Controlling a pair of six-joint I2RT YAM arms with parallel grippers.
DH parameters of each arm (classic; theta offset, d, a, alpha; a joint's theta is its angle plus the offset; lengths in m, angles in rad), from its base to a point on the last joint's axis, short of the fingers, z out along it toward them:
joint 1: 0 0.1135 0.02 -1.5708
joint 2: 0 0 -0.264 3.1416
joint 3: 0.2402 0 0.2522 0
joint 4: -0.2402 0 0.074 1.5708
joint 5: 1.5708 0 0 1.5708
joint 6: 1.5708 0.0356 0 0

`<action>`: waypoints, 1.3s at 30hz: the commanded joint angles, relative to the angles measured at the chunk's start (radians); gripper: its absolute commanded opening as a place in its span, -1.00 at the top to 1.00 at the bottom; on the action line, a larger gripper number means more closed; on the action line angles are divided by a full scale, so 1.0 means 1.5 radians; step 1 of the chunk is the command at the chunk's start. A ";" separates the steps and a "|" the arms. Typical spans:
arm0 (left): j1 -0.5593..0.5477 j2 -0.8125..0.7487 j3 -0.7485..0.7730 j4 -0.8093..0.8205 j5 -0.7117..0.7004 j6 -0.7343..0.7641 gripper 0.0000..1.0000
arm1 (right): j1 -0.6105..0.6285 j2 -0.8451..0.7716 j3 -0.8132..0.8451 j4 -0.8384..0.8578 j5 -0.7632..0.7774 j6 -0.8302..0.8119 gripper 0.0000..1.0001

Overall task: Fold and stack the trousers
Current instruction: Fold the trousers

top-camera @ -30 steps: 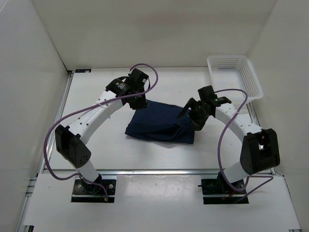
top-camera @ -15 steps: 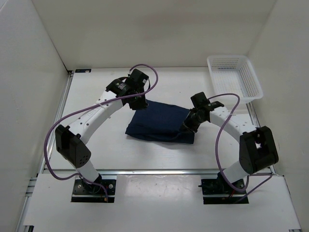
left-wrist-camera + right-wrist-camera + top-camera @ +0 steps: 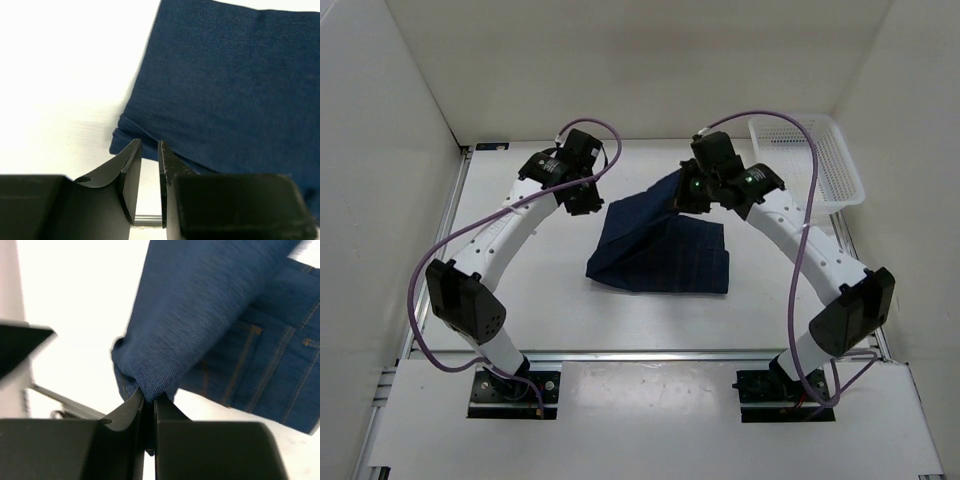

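1. The right tool (image 3: pixel 684 196) is clamped tight on a pinch of the trousers (image 3: pixel 665 250). In the right wrist view, the cloth bunches at the fingertips of the tool (image 3: pixel 147 397) with no gap between them.
2. From that pinch a layer of the dark denim (image 3: pixel 200 305) slopes away, down to the rest of the pair, which lies folded on the table (image 3: pixel 540 290) below and in front of the right tool.
3. Orange stitching and a pocket seam show on the lower layer, to the right of the right tool's fingers in its wrist view.
4. The left tool (image 3: pixel 582 203) sits just beside the trousers' left edge. Its fingers (image 3: pixel 131 170) stand narrow, with a slim gap and nothing between them.
5. Ahead and to the right of the left tool (image 3: pixel 150 145) the denim (image 3: pixel 225 85) slopes up to the right tool; whether it touches the tool cannot be told.
6. A white basket (image 3: pixel 807 160) stands beyond the right tool, well apart from the trousers.
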 commanded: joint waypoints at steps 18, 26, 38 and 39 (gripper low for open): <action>-0.046 0.127 -0.059 0.088 0.138 0.056 0.79 | -0.079 -0.184 -0.318 -0.024 0.113 0.030 0.91; -0.052 0.137 -0.174 0.131 0.124 0.043 0.79 | -0.042 -0.073 -0.315 0.004 0.058 0.025 0.98; -0.058 0.168 -0.298 0.191 0.138 0.009 0.79 | -0.060 0.005 -0.505 0.111 0.115 0.072 0.98; -0.058 0.141 -0.304 0.191 0.148 0.009 0.79 | -0.060 -0.008 -0.497 0.095 0.125 0.072 0.98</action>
